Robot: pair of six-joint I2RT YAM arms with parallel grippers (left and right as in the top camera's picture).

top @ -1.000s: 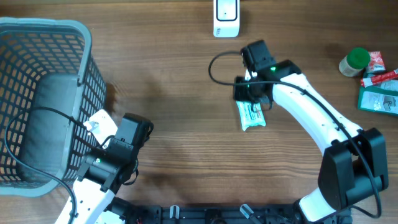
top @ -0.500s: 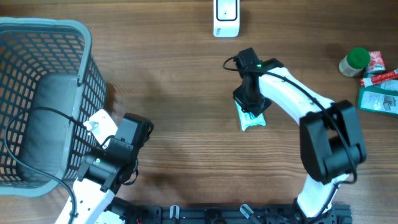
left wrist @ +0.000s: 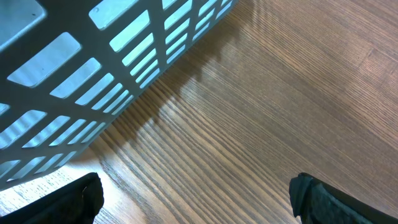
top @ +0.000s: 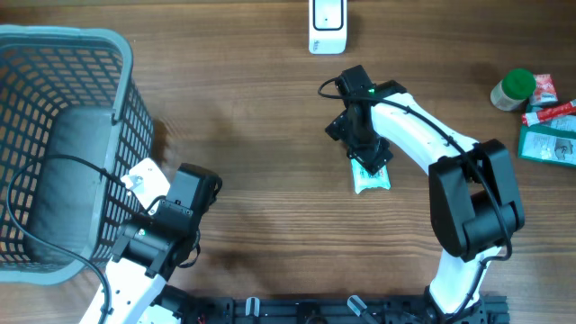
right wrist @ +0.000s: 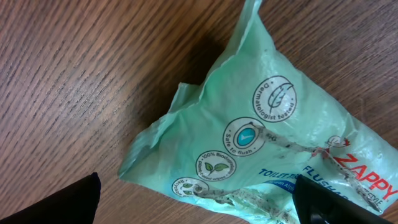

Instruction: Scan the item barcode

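The item is a pale green pack of flushable wipes (top: 372,178) lying flat on the wooden table. In the right wrist view the pack (right wrist: 261,137) fills the space under my right gripper (right wrist: 199,200), printed face up, and no barcode shows. My right gripper (top: 359,142) hovers just over the pack's upper end, open, holding nothing. A white scanner (top: 328,25) stands at the table's far edge, above the pack. My left gripper (top: 196,191) rests open beside the basket; in its own view my left gripper (left wrist: 198,198) has only bare wood between the jaws.
A grey mesh basket (top: 90,40) fills the left side, and its wall (left wrist: 93,62) stands close to the left gripper. At the right edge are a green-lidded jar (top: 515,88), a red packet (top: 549,108) and a teal box (top: 547,142).
My right gripper has opened and come down over the wipes pack, which now lies on the table slightly lower right. The left arm has not moved.
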